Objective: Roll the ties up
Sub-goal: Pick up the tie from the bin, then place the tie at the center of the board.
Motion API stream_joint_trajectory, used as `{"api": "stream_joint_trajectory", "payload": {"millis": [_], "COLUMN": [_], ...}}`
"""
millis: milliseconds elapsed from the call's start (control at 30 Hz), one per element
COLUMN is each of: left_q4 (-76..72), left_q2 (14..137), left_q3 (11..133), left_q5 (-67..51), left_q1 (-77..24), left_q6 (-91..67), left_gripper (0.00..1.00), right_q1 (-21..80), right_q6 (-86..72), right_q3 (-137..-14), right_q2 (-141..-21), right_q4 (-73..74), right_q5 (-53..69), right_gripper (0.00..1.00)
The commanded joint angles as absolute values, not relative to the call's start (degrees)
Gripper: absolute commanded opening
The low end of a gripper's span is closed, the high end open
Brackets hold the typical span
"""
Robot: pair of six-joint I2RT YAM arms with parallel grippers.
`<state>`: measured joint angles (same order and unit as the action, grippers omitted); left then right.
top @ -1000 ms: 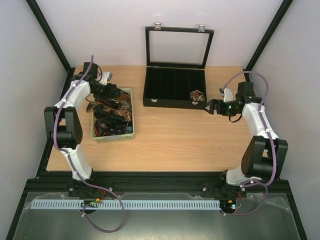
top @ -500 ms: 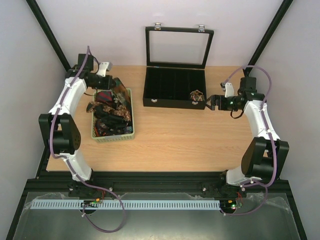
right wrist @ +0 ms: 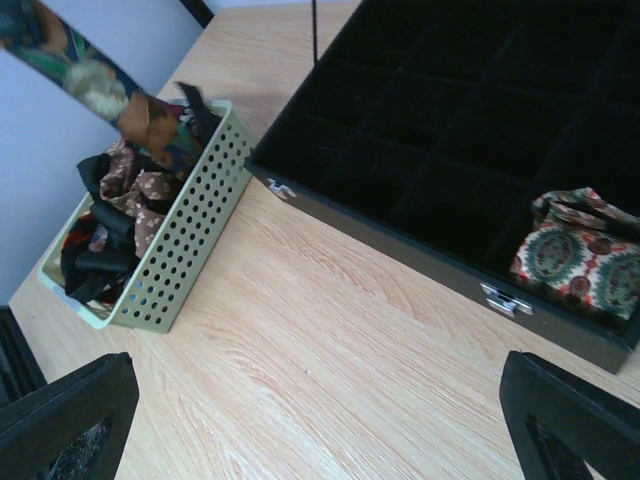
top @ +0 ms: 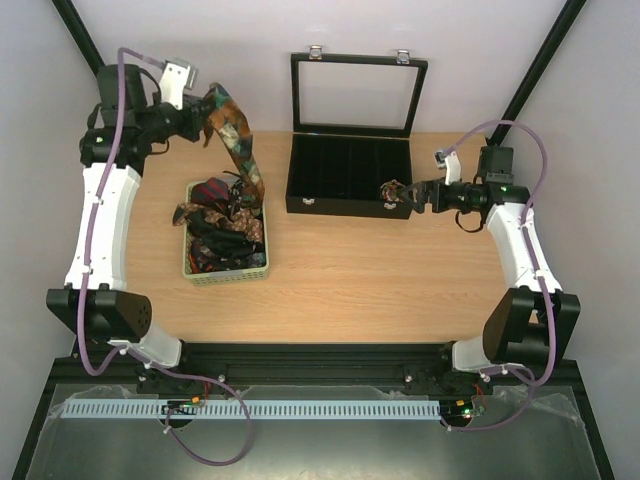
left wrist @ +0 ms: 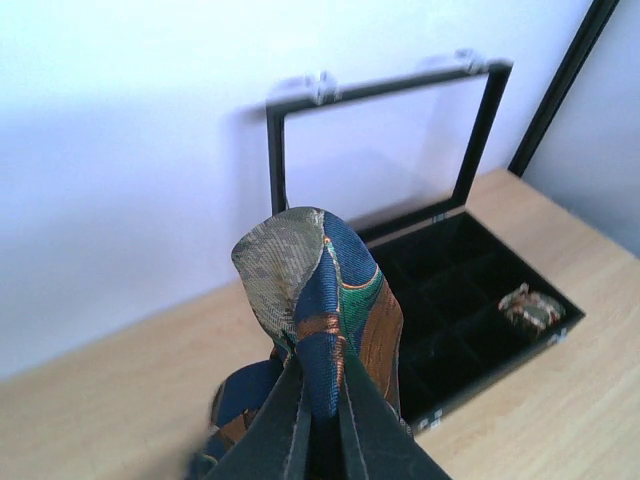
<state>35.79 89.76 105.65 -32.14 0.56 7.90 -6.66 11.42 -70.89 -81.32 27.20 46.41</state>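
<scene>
High above the table's back left, my left gripper (top: pixel 200 118) (left wrist: pixel 322 372) is shut on the folded end of a blue, green and brown tie (top: pixel 237 142) (left wrist: pixel 322 290). That tie hangs down to the pile of ties (top: pixel 222 222) (right wrist: pixel 112 195) in the pale green basket (top: pixel 228 273) (right wrist: pixel 178 238). In the right wrist view its hanging part (right wrist: pixel 82 72) crosses the top left corner. One rolled tie (top: pixel 397 189) (right wrist: pixel 577 258) (left wrist: pixel 528 306) sits in the front right compartment of the black box (top: pixel 348 176). My right gripper (top: pixel 420 196) (right wrist: pixel 320 420) stands open beside that corner, nothing between its fingers (right wrist: pixel 68 412).
The black box (right wrist: pixel 400 140) (left wrist: pixel 465 290) has its glass lid (top: pixel 358 95) standing upright at the back. The basket lies left of the box. Bare wooden table (top: pixel 370 280) stretches in front of both. Black frame posts rise at the back corners.
The left gripper shut on a tie in the basket and rose up and back, pulling the tie out. The right gripper moved left toward the box's front right corner.
</scene>
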Motion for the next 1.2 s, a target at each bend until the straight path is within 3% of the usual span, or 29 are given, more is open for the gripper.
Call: {"api": "stream_joint_trajectory", "payload": {"millis": [0,300,567,700,867,1167], "left_q4": [31.26,21.37,14.79,14.79,19.16,19.59], "left_q2": [88.52,88.43,95.51,97.74,98.50,92.52], "left_q3": [112.25,123.81,137.54,137.37,124.98,86.02], "left_q5": [-35.01,-34.49,-31.15,-28.47,-26.00,-20.72], "left_q1": [0.54,-9.87,-31.62,-39.08,-39.14,-38.76], "left_q6": [6.72,4.81,4.90,7.37,7.31,12.70], "left_gripper": [0.02,0.02,0.02,0.02,0.02,0.02], "right_q1": [-4.89,-3.06,-1.16,-1.14,-1.42,-2.63], "right_q6": [12.27,10.45,8.36,6.77,6.97,16.65], "right_q3": [-71.62,-71.75,-70.17,-70.39,-68.71,-54.46], "right_q2": [-79.70,-78.60,-76.63,-75.93,-73.61,-65.87], "right_q4": [25.34,23.09,19.76,20.37,24.20,29.88], "right_q5": [49.51,50.92,52.30,50.14,43.76,38.97], "right_gripper": [1.00,1.00,1.00,0.99,1.00,0.99]}}
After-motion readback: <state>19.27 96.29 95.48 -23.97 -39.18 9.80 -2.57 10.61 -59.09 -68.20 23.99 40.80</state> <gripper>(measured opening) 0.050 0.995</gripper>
